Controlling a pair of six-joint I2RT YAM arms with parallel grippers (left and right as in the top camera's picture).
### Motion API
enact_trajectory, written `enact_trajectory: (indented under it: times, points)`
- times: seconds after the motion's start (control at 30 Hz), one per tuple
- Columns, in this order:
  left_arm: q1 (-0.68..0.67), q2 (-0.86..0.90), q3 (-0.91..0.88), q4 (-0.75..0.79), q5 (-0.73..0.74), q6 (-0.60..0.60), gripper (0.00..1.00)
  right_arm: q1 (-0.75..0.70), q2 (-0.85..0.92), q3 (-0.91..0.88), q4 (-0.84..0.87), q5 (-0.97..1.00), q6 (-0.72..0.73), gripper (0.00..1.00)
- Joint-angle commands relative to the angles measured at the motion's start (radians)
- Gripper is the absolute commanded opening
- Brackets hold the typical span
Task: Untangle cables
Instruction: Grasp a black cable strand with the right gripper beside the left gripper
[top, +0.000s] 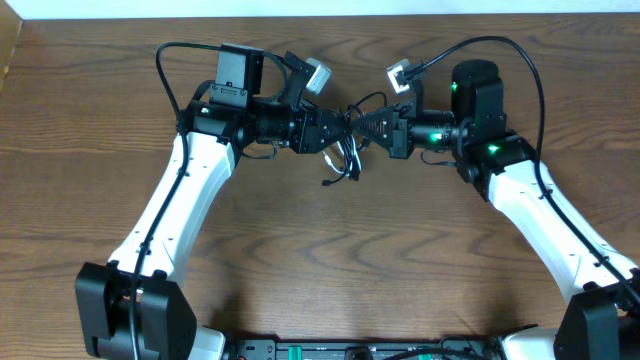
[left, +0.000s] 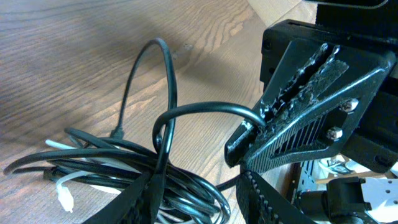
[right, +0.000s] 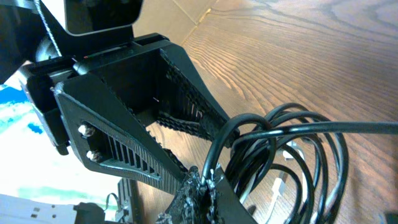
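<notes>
Together, two black cables (left: 186, 186), one white cable (left: 65, 193).

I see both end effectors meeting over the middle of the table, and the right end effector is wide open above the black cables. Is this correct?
Not quite. The right end effector is shut, pinching a loop of black cable, as the left wrist view shows. The rest holds: both end effectors meet over the middle of the table.

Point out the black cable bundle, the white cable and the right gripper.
black cable bundle (left: 186, 180): left wrist view, on the coiled strands.
white cable (left: 64, 194): left wrist view, on its plug end.
right gripper (left: 264, 118): left wrist view, at its fingertips, shut on a black cable loop.
</notes>
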Motion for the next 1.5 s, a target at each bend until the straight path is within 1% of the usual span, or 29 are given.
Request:
enact_trajectory:
  times: [0.0,0.1,0.2,0.27,0.4,0.47,0.53,0.77,0.83,1.03,1.2,1.27,1.47]
  points:
    - [-0.011,0.015,0.008,0.002,-0.126,-0.001,0.43,0.028,-0.023,0.02,0.035,-0.23,-0.012,0.01]
    - [-0.011,0.015,0.008,0.005,-0.131,0.003,0.43,0.028,-0.023,0.02,0.035,-0.233,-0.012,0.01]
    - [-0.01,0.015,0.008,0.005,-0.195,0.003,0.43,0.028,-0.023,0.02,0.037,-0.237,-0.012,0.01]
    - [-0.01,0.015,0.008,0.007,-0.211,0.005,0.43,0.028,-0.023,0.02,0.036,-0.236,-0.013,0.01]
    - [-0.01,0.015,0.008,0.01,-0.221,0.011,0.43,0.028,-0.023,0.02,0.028,-0.236,-0.061,0.01]
    - [-0.01,0.015,0.008,0.01,-0.28,0.014,0.43,0.028,-0.023,0.02,0.012,-0.223,-0.094,0.01]
    - [-0.01,0.015,0.008,0.01,-0.327,0.014,0.43,0.028,-0.023,0.02,-0.005,-0.184,-0.098,0.01]
    - [-0.008,0.015,0.008,0.009,-0.333,0.013,0.43,0.027,-0.023,0.02,-0.028,-0.116,-0.097,0.01]
    - [-0.009,0.015,0.008,0.009,-0.316,0.014,0.43,0.028,-0.023,0.02,-0.027,-0.116,-0.096,0.01]
    - [-0.009,0.015,0.008,0.014,-0.165,0.015,0.43,0.028,-0.023,0.02,-0.027,-0.117,-0.061,0.01]
    - [-0.009,0.015,0.008,0.02,-0.048,0.092,0.43,0.028,-0.023,0.02,-0.027,-0.117,-0.02,0.01]
    - [-0.009,0.015,0.008,0.028,-0.019,0.101,0.43,0.028,-0.023,0.02,-0.027,-0.117,-0.007,0.01]
    - [-0.01,0.015,0.008,0.027,-0.027,0.101,0.43,0.028,-0.023,0.02,-0.022,-0.128,-0.006,0.01]
